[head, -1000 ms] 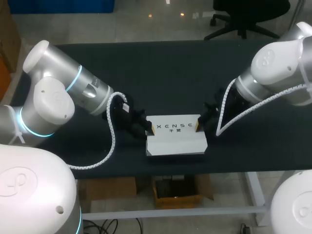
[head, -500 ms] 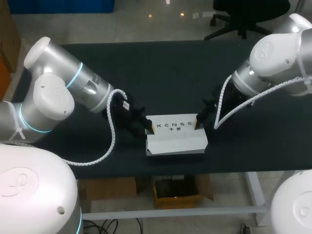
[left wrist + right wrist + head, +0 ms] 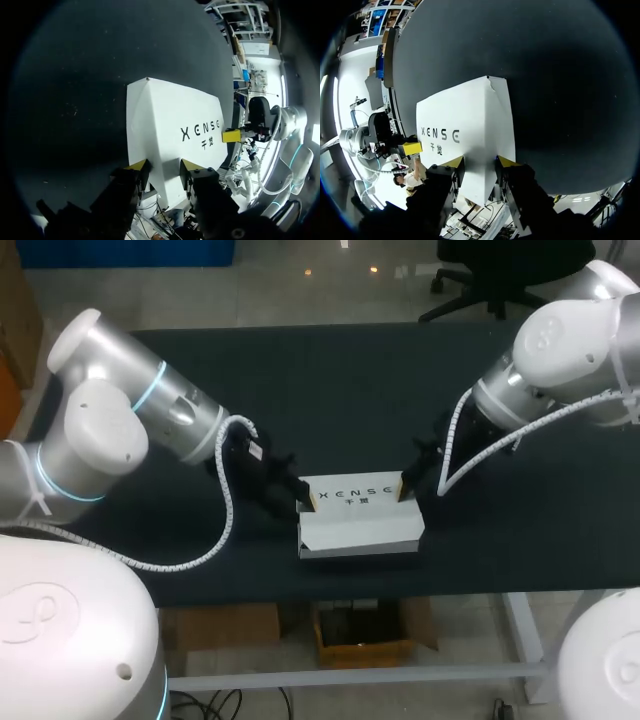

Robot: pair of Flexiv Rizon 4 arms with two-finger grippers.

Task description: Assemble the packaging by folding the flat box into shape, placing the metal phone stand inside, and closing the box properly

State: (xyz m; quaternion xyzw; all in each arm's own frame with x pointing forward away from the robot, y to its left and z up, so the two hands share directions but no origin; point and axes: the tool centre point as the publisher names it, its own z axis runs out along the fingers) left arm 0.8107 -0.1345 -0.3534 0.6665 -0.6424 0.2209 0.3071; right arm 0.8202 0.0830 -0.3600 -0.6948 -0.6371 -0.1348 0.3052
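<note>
The desk point(image 3: 340, 380) has a flat, matt black top that runs across most of the head view, with straight far and near edges. A pale metal frame point(image 3: 525, 640) shows under its near edge. In the left wrist view the desk point(image 3: 75, 100) carries a few tiny pale specks. In the right wrist view the desk point(image 3: 550, 75) looks dark grey, with a blacker shadow right of the box.

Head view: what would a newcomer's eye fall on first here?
The white box stands out most, bright against the dark table, lying near its front edge. The left jaws clamp the box's left end and the right jaws clamp its right end, with their yellow tips showing at its two far corners.
</note>
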